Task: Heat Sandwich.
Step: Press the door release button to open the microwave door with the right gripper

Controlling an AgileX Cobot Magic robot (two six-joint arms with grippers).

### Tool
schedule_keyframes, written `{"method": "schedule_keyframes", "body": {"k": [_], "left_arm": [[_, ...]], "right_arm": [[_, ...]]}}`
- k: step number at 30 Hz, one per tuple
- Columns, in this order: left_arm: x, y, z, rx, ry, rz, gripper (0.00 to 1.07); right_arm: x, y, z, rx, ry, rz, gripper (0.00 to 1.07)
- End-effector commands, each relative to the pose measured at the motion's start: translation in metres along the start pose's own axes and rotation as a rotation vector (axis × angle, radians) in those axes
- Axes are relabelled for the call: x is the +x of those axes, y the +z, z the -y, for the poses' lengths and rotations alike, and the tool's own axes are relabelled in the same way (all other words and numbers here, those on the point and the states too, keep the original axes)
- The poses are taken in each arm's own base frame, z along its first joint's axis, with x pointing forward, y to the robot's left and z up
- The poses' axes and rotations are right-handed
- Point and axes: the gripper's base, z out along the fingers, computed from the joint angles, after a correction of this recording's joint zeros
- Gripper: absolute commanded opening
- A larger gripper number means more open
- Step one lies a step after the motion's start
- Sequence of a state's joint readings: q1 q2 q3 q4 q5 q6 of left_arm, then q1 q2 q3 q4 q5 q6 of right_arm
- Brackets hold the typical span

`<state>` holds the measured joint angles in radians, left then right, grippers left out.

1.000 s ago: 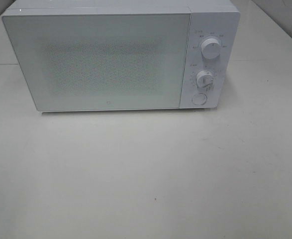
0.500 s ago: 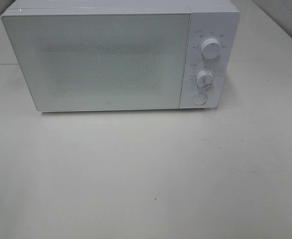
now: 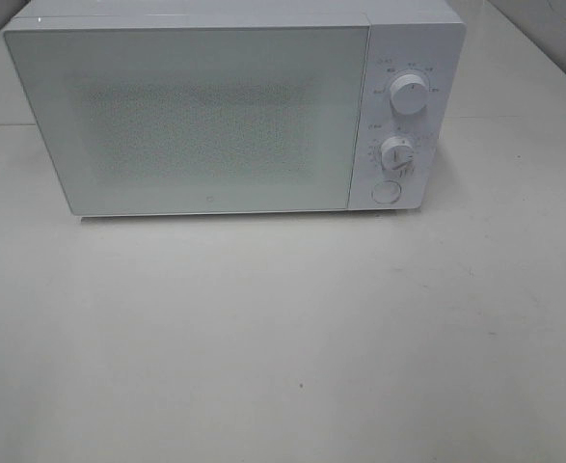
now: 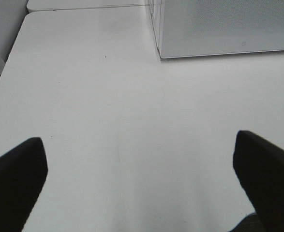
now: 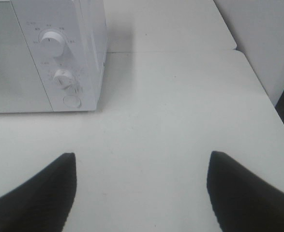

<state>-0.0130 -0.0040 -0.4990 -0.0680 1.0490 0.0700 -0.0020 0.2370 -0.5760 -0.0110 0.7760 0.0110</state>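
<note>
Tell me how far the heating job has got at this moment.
Done: nothing can be confirmed; the microwave door is shut and no sandwich shows anywhere. In hand: nothing; the left end effector and right end effector hang open and empty over the table. Left: cannot tell whether the sandwich is inside; if not, everything.

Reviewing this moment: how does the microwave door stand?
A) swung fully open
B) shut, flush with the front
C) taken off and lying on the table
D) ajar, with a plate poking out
B: in the exterior high view the microwave door lies flat in line with the control panel, with no gap at its edge and nothing of the inside showing.
</note>
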Motion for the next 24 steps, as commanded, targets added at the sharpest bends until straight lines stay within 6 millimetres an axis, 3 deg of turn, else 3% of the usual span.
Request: {"method": "schedule_keyframes", "body": {"k": [1,8,24], "left_arm": [[0.002,-0.003,0.0,-0.003,0.0,0.037,1.0],[0.002,-0.003,0.0,-0.003,0.0,0.037,1.0],[0.002,-0.003,0.0,-0.003,0.0,0.037,1.0]], "right_arm": [[-0.017,0.014,0.0,0.005,0.006,0.058,0.72],[-0.031,0.039,0.0,0.004,0.005,0.052,0.72],[-0.056,0.127,-0.001,0.0,0.001,0.081,0.72]]}}
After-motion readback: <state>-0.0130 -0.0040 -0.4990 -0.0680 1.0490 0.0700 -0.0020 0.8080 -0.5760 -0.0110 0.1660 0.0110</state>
